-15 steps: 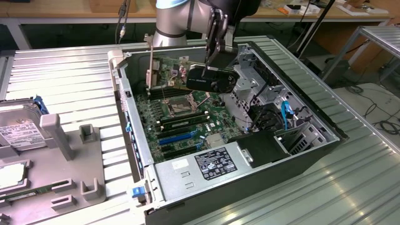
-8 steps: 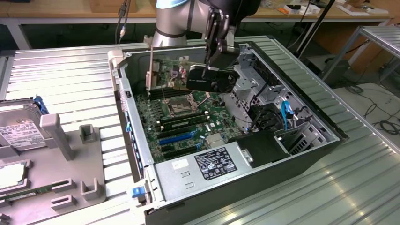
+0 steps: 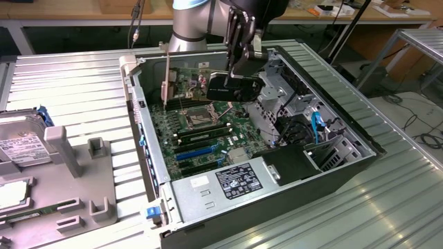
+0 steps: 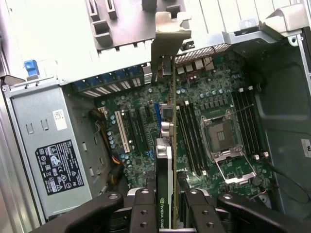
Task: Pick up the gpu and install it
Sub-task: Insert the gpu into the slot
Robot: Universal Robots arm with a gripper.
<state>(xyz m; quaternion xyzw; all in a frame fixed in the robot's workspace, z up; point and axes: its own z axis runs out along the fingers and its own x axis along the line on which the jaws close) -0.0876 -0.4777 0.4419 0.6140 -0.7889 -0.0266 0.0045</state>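
The hand is found clenched on the gpu, which is held on edge above the open computer case, over the middle of the motherboard. Pick-up is judged complete. Installation is judged outstanding: in the wrist view the card is seen clear of the board, with the white expansion slot unoccupied (which slot is intended cannot be told). The card's bracket is not yet seated at the case wall.
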